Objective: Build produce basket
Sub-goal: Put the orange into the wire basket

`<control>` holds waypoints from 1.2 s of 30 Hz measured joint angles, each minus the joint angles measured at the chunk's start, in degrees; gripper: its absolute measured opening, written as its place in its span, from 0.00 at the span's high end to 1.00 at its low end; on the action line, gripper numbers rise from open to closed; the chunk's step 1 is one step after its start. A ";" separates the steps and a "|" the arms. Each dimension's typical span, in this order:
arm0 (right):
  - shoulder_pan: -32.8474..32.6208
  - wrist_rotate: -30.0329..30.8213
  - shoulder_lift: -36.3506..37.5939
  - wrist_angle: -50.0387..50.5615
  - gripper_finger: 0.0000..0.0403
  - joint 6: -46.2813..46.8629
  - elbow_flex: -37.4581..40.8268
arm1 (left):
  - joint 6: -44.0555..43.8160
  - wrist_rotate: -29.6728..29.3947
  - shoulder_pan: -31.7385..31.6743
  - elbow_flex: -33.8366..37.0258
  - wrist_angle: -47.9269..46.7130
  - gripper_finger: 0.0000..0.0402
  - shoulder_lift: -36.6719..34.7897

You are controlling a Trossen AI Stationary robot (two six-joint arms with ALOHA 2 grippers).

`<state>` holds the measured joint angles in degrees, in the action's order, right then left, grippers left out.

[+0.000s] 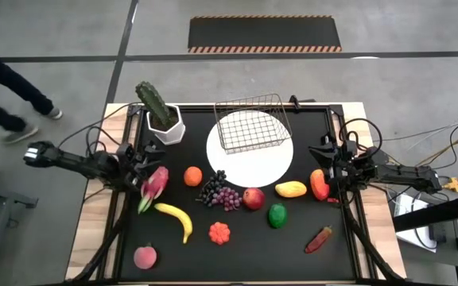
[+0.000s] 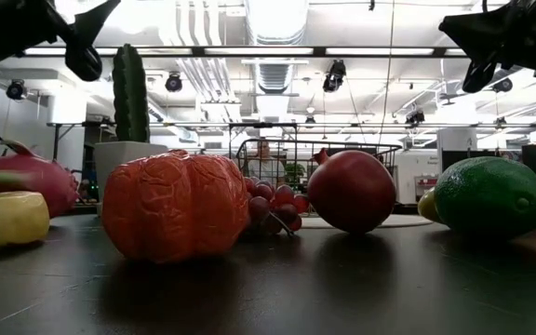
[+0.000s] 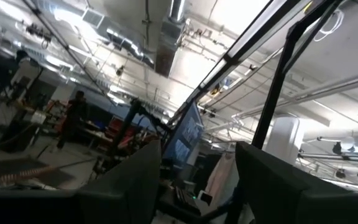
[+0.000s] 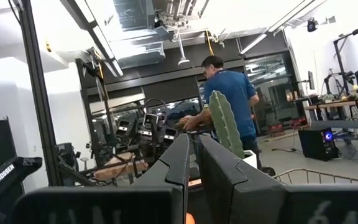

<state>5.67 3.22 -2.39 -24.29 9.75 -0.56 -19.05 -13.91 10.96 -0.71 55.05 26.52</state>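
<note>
The wire basket (image 1: pixel 251 121) rests by its bottom on a white round plate (image 1: pixel 249 151) at the far middle of the black mat. The produce lies loose on the mat: pink dragon fruit (image 1: pixel 153 187), banana (image 1: pixel 176 218), orange (image 1: pixel 192 175), grapes (image 1: pixel 219 192), red apple (image 1: pixel 253 198), yellow mango (image 1: pixel 290 189), green fruit (image 1: pixel 277 214), and others. My left gripper (image 3: pixel 199 149) is open and empty, raised at the mat's left edge (image 1: pixel 144 161) above the dragon fruit. My right gripper (image 4: pixel 193 138) is shut and empty, raised at the right edge (image 1: pixel 326 156).
A cactus in a white pot (image 1: pixel 161 115) stands at the mat's far left corner. An orange-red pepper (image 1: pixel 318 184), a red chili (image 1: pixel 319 238), an orange pumpkin-shaped piece (image 1: pixel 219 233) and a peach (image 1: pixel 145 257) lie nearer the front. A person walks beyond the table (image 1: pixel 6 95).
</note>
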 joint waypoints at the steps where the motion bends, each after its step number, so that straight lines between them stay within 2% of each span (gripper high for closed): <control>1: 0.00 -0.02 0.00 0.00 0.93 -0.54 0.00 | -0.09 -0.06 -0.02 -0.16 -0.02 0.52 0.85; 7: 0.00 -0.11 -0.02 2.59 0.93 -4.23 0.00 | -1.58 0.02 0.02 -4.83 -0.36 0.52 6.63; 10: 0.00 -0.17 -0.02 4.49 0.93 -5.87 0.00 | -2.33 0.17 0.02 -8.94 -6.11 0.52 10.46; 13: -0.01 -0.17 -0.03 4.95 0.93 -7.26 0.00 | -7.52 0.38 0.04 -14.76 -20.66 0.52 13.69; 18: -0.01 -0.16 -0.04 4.88 0.93 -7.68 0.00 | -17.55 0.83 0.83 -26.72 -51.22 0.52 20.88; 23: -0.01 -0.16 -0.02 5.49 0.93 -9.01 0.00 | -25.10 4.74 1.44 -39.27 -71.18 0.52 30.41; 26: -0.02 -0.15 -0.02 5.55 0.93 -9.34 0.00 | -29.50 7.30 1.44 -46.00 -82.32 0.52 36.55; 31: -0.01 -0.15 -0.02 5.61 0.93 -9.62 0.00 | -33.52 7.90 1.46 -54.55 -96.86 0.52 46.35; 36: -0.02 -0.15 -0.02 5.60 0.93 -10.81 0.00 | -38.04 4.70 0.41 -60.39 -106.30 0.52 53.97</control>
<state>5.65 3.07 -2.42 -18.70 -1.07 -0.56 -57.09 -9.21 11.37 -61.10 -51.25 80.49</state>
